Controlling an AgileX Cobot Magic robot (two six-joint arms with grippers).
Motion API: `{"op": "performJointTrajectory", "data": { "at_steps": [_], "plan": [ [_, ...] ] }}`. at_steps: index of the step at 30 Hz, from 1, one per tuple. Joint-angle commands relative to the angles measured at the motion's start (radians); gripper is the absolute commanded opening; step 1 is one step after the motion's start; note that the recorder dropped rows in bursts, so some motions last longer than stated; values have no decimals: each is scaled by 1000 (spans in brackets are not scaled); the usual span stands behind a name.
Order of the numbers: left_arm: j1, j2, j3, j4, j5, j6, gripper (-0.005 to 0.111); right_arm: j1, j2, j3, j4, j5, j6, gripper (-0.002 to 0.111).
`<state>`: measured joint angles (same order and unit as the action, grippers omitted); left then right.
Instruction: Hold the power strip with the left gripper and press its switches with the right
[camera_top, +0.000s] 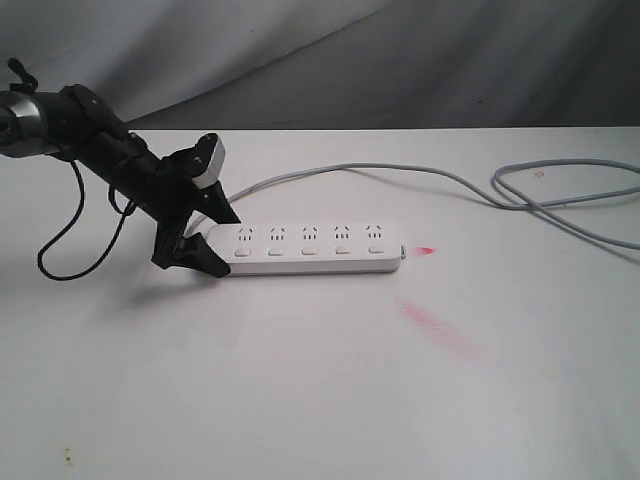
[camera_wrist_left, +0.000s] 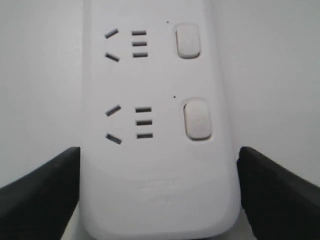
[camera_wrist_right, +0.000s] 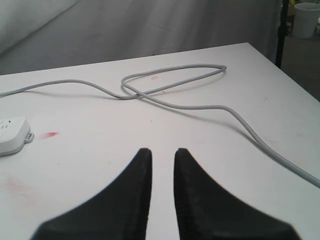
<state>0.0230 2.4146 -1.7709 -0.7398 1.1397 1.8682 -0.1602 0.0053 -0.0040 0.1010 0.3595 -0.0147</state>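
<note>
Gripping power strip (camera_top: 310, 250), left gripper (camera_top: 225, 243) (jaws closed on it), right gripper (camera_wrist_right: 162, 152) closed

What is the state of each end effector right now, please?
Left end effector: closed, gripping the strip at its end, clamped on it.
Right end effector: shut, holding nothing, away from the strip.
</note>
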Motion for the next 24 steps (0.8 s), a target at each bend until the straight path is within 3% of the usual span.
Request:
{"op": "performJointTrajectory", "data": {
  "at_steps": [1,13,24],
  "plan": [
    [-3,11,-2,-3,-31,-10,77,-2,-5,4,-5,-7,1,16],
    [-3,13,-2,-3,19,-10,27,-2,-5,4,-5,-7,1,16],
    [-3,13,-2,-3,19,-8,26,-2,-5,4,-5,-7,1,16]
  ]
}}
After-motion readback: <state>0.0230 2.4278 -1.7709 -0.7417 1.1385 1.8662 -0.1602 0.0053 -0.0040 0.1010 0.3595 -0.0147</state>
